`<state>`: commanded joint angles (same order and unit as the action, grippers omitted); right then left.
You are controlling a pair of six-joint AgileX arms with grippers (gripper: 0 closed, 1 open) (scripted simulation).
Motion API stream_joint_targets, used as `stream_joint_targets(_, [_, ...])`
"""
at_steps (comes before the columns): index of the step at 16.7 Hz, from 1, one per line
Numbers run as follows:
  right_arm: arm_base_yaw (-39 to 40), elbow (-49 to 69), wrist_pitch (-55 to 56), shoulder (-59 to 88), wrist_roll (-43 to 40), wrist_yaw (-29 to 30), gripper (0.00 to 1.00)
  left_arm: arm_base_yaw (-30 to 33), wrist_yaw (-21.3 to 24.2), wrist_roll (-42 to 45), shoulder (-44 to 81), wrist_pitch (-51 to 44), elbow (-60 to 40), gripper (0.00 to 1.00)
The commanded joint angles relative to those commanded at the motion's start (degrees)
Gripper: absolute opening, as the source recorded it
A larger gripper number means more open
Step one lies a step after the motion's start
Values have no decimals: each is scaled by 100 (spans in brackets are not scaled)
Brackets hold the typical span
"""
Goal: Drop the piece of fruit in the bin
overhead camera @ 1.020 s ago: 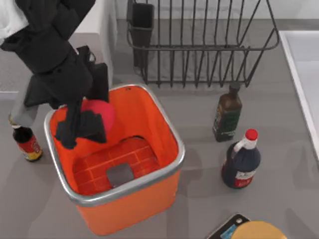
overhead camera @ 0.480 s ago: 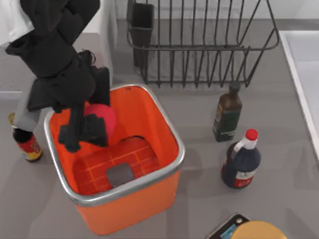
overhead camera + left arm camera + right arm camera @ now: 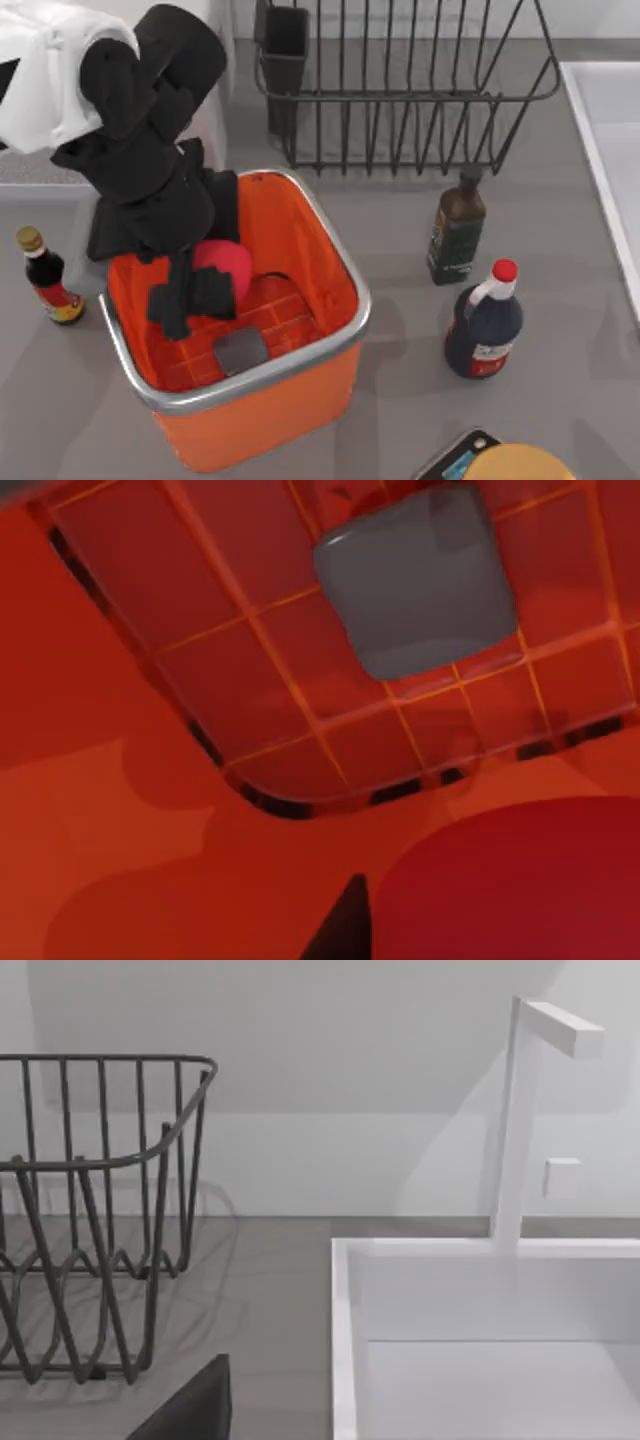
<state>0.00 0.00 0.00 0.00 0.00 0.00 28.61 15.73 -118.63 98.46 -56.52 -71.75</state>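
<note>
Fruit carried into the bin, release still to come.

You have the left gripper (image 3: 205, 285) lowered inside the orange bin (image 3: 345, 330), its fingers pinching the red fruit (image 3: 228, 268), which hangs above the gridded floor near the bin's left wall and, in the left wrist view, appears not to touch the floor. What is left for you, as I judge it, is to spread the fingers and let it fall. Your right arm is parked near the wire rack (image 3: 90, 1210) and the sink (image 3: 480, 1320).

Wire rack (image 3: 400, 90), three bottles (image 3: 455, 228), white sink (image 3: 480, 1330).
</note>
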Motion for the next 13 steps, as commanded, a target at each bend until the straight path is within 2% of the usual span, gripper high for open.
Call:
stream_joint_targets(6, [0, 0, 0, 0, 0, 0, 100, 33, -2, -36, 36, 189, 148, 0])
stream_joint_targets(13, [0, 0, 0, 0, 0, 0, 100, 33, -2, -36, 36, 189, 148, 53])
